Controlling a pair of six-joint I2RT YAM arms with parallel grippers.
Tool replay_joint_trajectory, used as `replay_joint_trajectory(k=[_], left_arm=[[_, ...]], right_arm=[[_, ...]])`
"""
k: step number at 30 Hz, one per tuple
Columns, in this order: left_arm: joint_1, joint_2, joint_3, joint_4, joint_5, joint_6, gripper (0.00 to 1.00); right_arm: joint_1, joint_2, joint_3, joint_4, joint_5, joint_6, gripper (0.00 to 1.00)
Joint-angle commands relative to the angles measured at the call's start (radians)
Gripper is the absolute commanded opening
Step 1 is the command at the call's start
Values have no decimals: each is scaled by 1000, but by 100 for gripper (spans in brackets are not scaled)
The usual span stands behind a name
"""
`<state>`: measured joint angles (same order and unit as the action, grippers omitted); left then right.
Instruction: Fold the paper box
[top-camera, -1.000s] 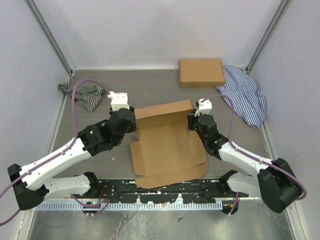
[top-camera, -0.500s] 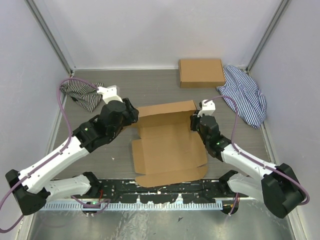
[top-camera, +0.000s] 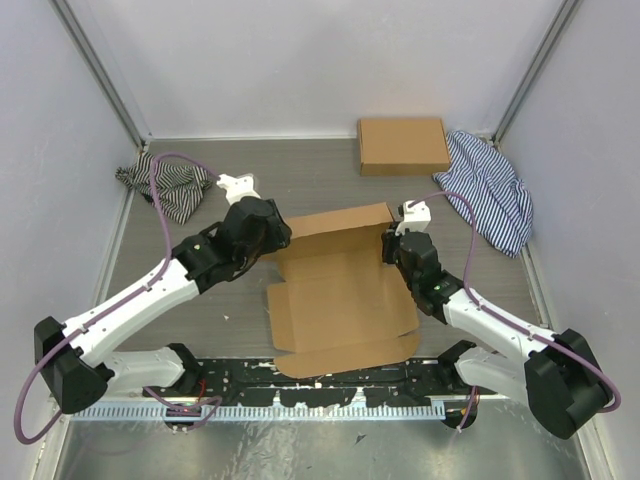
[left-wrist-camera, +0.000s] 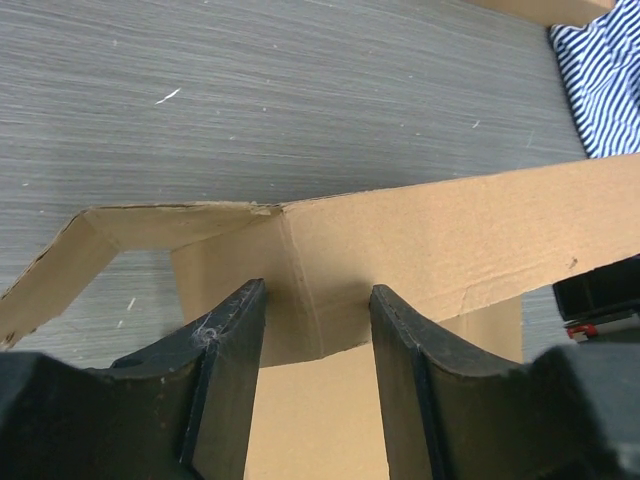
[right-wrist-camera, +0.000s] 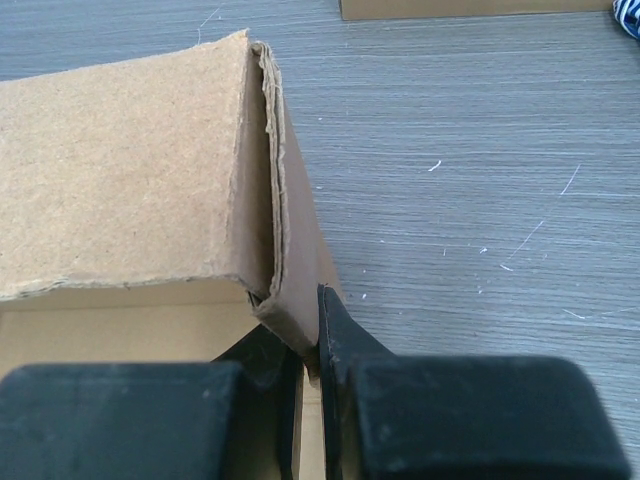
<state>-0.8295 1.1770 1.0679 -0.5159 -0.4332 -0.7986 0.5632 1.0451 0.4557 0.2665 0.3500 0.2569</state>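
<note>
Top and wrist views, read left to right. A striped cloth (top-camera: 165, 185) lies at the far left of the bench (top-camera: 320, 185). The left claw (left-wrist-camera: 315, 300) is released: its fingers (left-wrist-camera: 225, 380) stand apart, and the creased left corner of the paper box (top-camera: 335, 290) shows in the gap directly ahead; contact cannot be judged. The paper box sits mid-bench between the two arms. It is a half-formed tray whose raised rear wall has its long axis running left to right from one claw to the other, with the flat panels reaching toward the bases. The right claw (right-wrist-camera: 310, 335) is clenched on the wall's folded right corner. The next move probably turns on the left claw, the nearer one, advancing straight onto that left corner. At the back right lie a ready-made box (top-camera: 403, 146) and a second striped cloth (top-camera: 490, 190). No brand, label or writing is legible.
</note>
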Motion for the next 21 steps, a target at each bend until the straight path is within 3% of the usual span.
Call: replay_joint_trajectory(k=[1,7,21], left_arm=[[11,-16,-27,92,48,-35,53],[12,-17,-36,49,20,-46,53],[16,-77,-152,161,125,-182,57]], right_arm=[[5,-21,25,79,-8,16,1],[6,-22,36,65,-10,14,1],[6,-40,57,50,-60,48,1]])
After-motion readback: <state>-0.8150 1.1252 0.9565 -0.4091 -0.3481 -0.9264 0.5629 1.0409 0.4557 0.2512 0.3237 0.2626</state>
